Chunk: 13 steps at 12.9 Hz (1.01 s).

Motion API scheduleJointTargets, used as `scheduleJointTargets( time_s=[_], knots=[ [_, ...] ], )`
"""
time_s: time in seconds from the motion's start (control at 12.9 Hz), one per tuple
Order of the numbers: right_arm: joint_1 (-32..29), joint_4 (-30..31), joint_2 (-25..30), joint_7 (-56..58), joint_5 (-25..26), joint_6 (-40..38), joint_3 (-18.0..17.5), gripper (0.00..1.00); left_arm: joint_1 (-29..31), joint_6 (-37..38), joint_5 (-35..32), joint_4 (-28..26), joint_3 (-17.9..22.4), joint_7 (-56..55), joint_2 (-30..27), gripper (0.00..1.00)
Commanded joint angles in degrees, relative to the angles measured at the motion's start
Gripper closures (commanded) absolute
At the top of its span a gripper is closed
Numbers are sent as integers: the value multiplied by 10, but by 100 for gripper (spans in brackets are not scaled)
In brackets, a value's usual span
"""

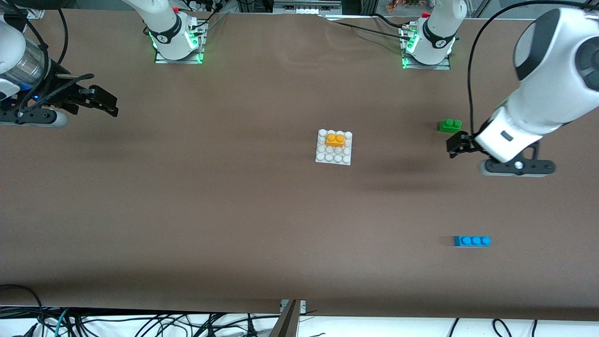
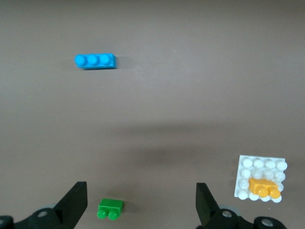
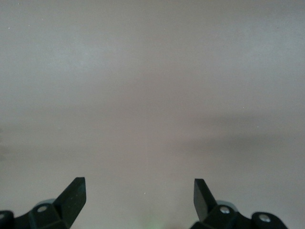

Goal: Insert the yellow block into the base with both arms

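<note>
Where the brown tabletop [image 1: 187, 210] comes nearest the front camera, the blue three-stud brick [image 1: 472, 241] lies alone toward the left arm's end. Farther from the camera, about midway between the two arms' ends, the white base [image 1: 333, 147] rests flat, and the yellow block [image 1: 335, 139] sits on its studs, in the part of the base farthest from the camera, its two studs up. The left wrist view shows the same pair, the yellow block [image 2: 263, 188] seated on the base [image 2: 261, 177] near one edge.

Toward the left arm's end, the left gripper [image 1: 456, 144] hangs over bare tabletop with its fingers [image 2: 76, 200] spread wide and nothing between them. The green two-stud brick [image 1: 450, 125] lies on the tabletop close by it, a little farther from the camera.

Over the right arm's end of the tabletop, well apart from the base, the right gripper [image 1: 104, 100] waits, its fingers [image 3: 74, 195] likewise released and empty.
</note>
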<state>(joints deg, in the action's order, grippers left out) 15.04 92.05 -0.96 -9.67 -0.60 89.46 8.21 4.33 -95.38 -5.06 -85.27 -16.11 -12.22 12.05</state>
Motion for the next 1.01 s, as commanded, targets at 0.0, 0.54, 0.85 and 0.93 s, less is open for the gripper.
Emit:
scheduleJointTargets(
  time_s=[0.0,0.54,0.85,0.93],
  knots=[
    [-4,-6,-1,9,-1,-1,-2,0,-61,6,36,-53,108,88,-59,0],
    [-4,-6,0,9,-1,-1,-2,0,-86,-37,54,-162,153,108,-127,0],
    [-4,-6,-1,9,-1,-1,-2,0,-83,-34,53,-151,156,114,-124,0],
    [-4,-6,-1,9,-1,-1,-2,0,-81,-34,54,-148,157,107,-124,5]
  ],
)
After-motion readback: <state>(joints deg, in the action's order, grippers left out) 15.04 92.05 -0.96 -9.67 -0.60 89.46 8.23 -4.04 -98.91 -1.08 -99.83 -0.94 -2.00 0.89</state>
